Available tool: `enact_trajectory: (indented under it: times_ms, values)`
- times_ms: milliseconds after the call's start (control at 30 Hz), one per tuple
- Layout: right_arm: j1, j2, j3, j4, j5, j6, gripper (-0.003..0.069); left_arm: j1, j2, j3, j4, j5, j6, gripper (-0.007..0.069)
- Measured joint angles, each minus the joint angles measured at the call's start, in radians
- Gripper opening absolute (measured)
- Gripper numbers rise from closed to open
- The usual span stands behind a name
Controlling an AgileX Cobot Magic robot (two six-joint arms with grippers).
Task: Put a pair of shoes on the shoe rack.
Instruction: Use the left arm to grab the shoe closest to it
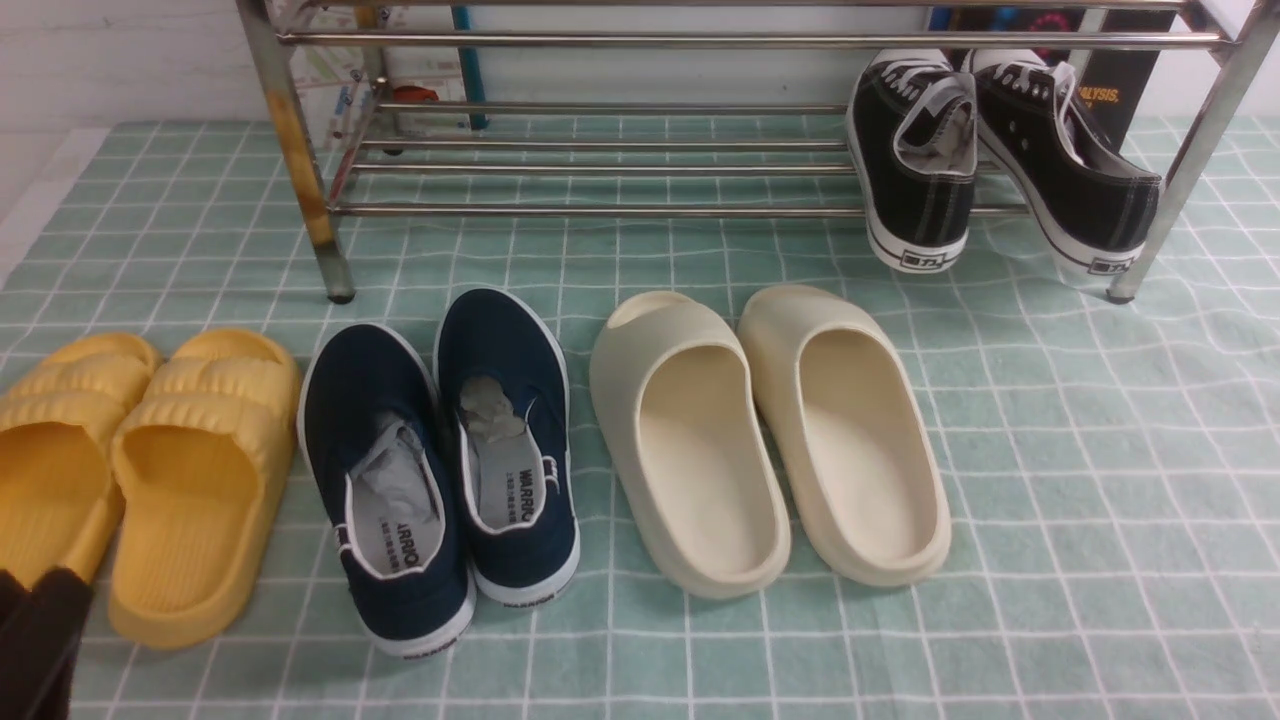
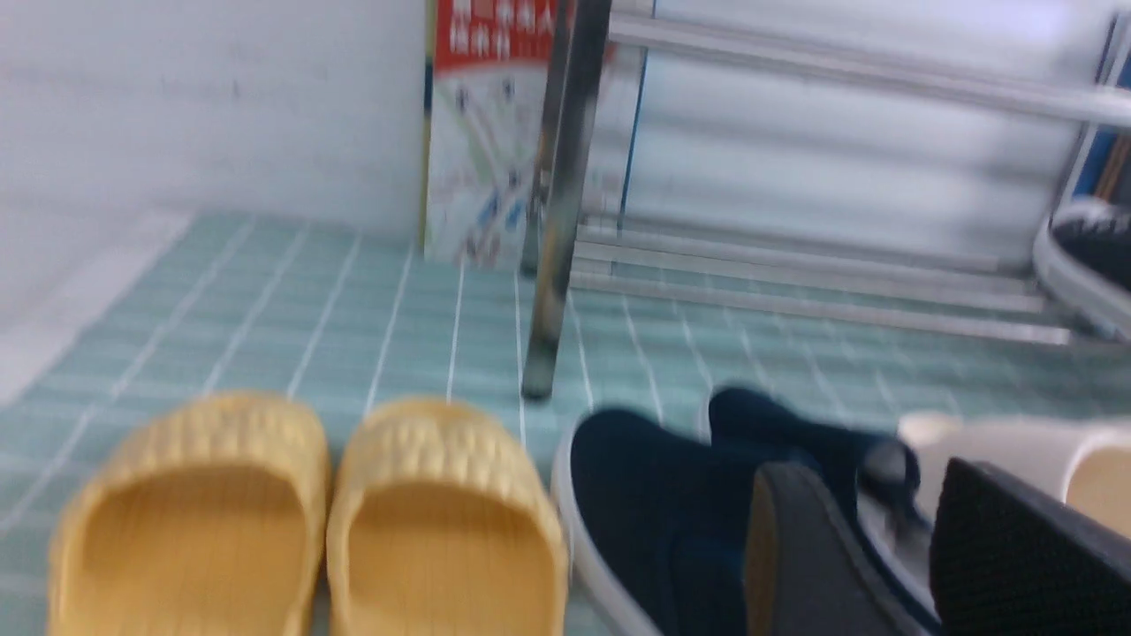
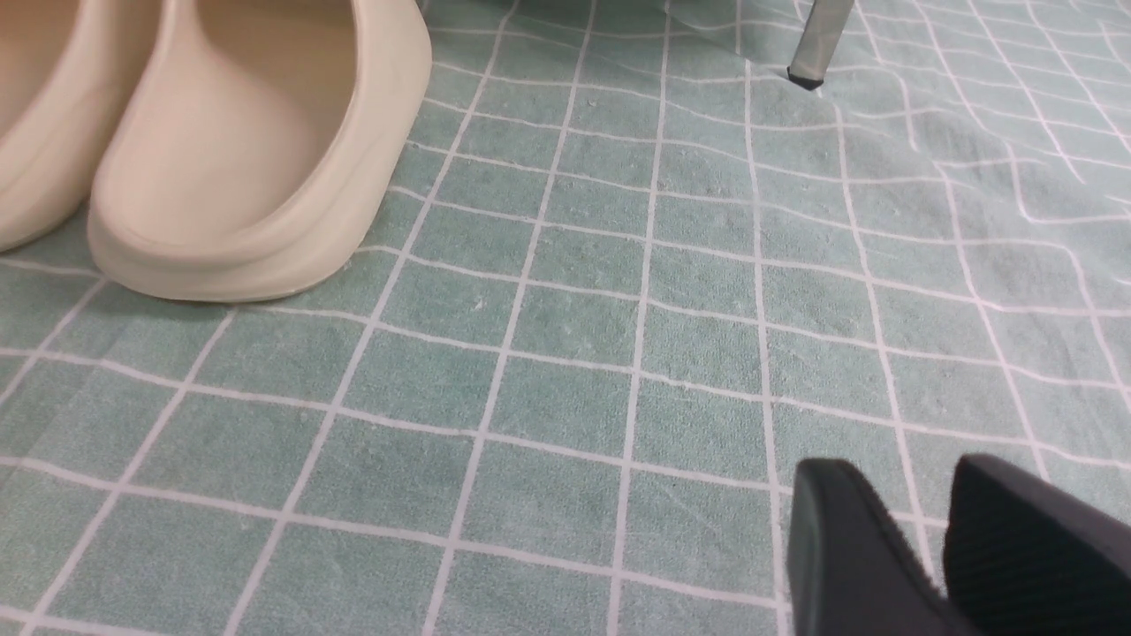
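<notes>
A green checked cloth (image 1: 1100,500) is spread under a chrome shoe rack (image 1: 600,210), the navy pair of shoes (image 1: 370,400) is set on the cloth before it, between yellow slides (image 1: 150,470) and cream slides (image 1: 770,440), and the left gripper (image 2: 870,495) and right gripper (image 3: 897,481) are seen parted and empty.

Bright even light, left wrist view blurred

The left claw (image 2: 870,521) is matte black, with two broad, flat fingers (image 2: 813,565) rounded at the tips; one face carries a fine ribbed texture. The right claw (image 3: 897,530) looks alike: black, blunt-tipped, ribbed on its wider finger.
</notes>
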Motion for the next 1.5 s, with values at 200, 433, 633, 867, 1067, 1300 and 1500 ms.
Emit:
enact_trajectory:
  times_ms: [200, 433, 633, 867, 1067, 1300, 1500]
  values:
    - [0.000, 0.000, 0.000, 0.000, 0.000, 0.000, 0.0223, 0.000, 0.000, 0.000, -0.014, -0.331, 0.000, 0.0238]
    - [0.000, 0.000, 0.000, 0.000, 0.000, 0.000, 0.0234, 0.000, 0.000, -0.051, -0.046, -0.737, -0.354, 0.0206]
    - [0.000, 0.000, 0.000, 0.000, 0.000, 0.000, 0.0237, 0.000, 0.068, -0.431, -0.006, -0.264, -0.450, -0.0014]
    - [0.000, 0.000, 0.000, 0.000, 0.000, 0.000, 0.0237, 0.000, 0.387, -0.556, 0.025, 0.090, -0.352, -0.0013]
    - [0.000, 0.000, 0.000, 0.000, 0.000, 0.000, 0.0237, 0.000, 0.654, -0.610, 0.007, 0.383, -0.330, -0.0013]
    - [0.000, 0.000, 0.000, 0.000, 0.000, 0.000, 0.0237, 0.000, 0.989, -0.818, -0.116, 0.764, -0.229, -0.0013]
    - [0.000, 0.000, 0.000, 0.000, 0.000, 0.000, 0.0237, 0.000, 1.240, -0.919, -0.200, 0.864, -0.144, 0.0001]
